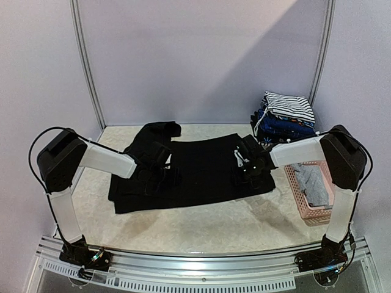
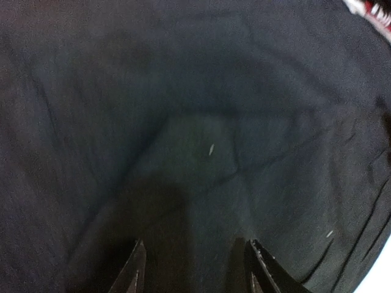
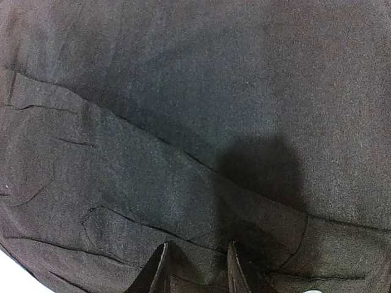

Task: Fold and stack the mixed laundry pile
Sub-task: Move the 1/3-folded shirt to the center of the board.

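The large plain black garment [image 1: 201,177] is spread flat across the middle of the pale speckled table [image 1: 201,229], with a bunched part at its far left corner. Both pincers are lowered onto it: the left gripper [image 1: 162,160] is set over its left part and the right gripper [image 1: 245,162] over its right edge, so that the cloth is spanned between them.

In the left wrist view the left gripper [image 2: 195,271] is seen with its fingers [image 2: 135,271] spread wide, creased black cloth [image 2: 183,122] filling the gap and most of the view beyond; nothing is seen pinched. A small white-and-red scrap [image 2: 369,11] is caught at the top right corner there, which is not made out from above.

In the right wrist view the right gripper [image 3: 197,268] is shown with only a narrow gap between its fingers [image 3: 157,271], and a raised fold of the black cloth [image 3: 183,91] is run diagonally towards that gap. Whether the fold is nipped cannot be told. This crease is lost in the top view, where the garment reads as one flat dark sheet.

Only the top view takes in the surroundings: a black-and-white striped garment [image 1: 289,107] is laid on a folded stack of blue patterned cloth [image 1: 282,126] at the far right, and just beside the right arm a pink plastic lattice basket [image 1: 297,194] is placed, with a grey garment [image 1: 313,183] inside.
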Robot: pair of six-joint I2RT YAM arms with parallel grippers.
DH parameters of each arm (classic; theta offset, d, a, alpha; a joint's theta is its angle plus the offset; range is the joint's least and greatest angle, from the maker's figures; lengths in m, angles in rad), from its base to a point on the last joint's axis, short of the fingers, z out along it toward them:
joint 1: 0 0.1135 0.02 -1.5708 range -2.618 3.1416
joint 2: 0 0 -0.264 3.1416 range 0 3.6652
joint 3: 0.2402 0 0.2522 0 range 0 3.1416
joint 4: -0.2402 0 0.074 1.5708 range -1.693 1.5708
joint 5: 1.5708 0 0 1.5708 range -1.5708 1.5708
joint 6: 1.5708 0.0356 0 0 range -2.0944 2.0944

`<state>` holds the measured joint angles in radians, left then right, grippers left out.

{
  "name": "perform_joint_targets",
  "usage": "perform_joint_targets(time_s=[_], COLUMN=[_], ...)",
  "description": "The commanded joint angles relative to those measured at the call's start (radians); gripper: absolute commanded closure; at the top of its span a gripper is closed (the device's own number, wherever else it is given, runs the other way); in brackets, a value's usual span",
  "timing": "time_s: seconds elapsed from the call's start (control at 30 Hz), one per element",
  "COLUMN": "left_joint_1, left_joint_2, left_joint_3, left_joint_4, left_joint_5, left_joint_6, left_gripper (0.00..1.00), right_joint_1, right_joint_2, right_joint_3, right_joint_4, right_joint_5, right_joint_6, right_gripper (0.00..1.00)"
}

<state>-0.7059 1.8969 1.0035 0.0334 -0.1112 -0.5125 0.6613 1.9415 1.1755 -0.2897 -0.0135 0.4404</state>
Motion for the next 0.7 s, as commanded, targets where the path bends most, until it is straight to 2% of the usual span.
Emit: perform_joint_targets(time_s=[0.0, 0.4, 0.53, 0.67], left_joint_1=[-0.033, -0.138, -0.193, -0.208], left_joint_2=[0.005, -0.091, -0.208, -0.349], left_joint_3=[-0.065, -0.206, -0.284, -0.288], left_joint_4=[-0.013, -0.078, -0.093, -0.19], left_joint_5=[-0.008, -0.111, -0.162, -0.221], left_joint_6=[-0.011, -0.044, -0.084, -0.077], left_gripper=[0.45, 0.46, 0.47, 0.45], right_joint_1=[0.022, 0.177, 0.226, 0.229], right_joint_2=[-0.019, -0.13, -0.211, -0.341], right_joint_3=[-0.072, -0.232, -0.238, -0.223], right_joint_4=[-0.066, -0.154, -0.231, -0.292], right_joint_5=[0.008, 0.101, 0.138, 0.21], right_joint_6=[0.035, 0.201, 0.225, 0.199], right_gripper=[0.68, 0.66, 0.65, 0.6])
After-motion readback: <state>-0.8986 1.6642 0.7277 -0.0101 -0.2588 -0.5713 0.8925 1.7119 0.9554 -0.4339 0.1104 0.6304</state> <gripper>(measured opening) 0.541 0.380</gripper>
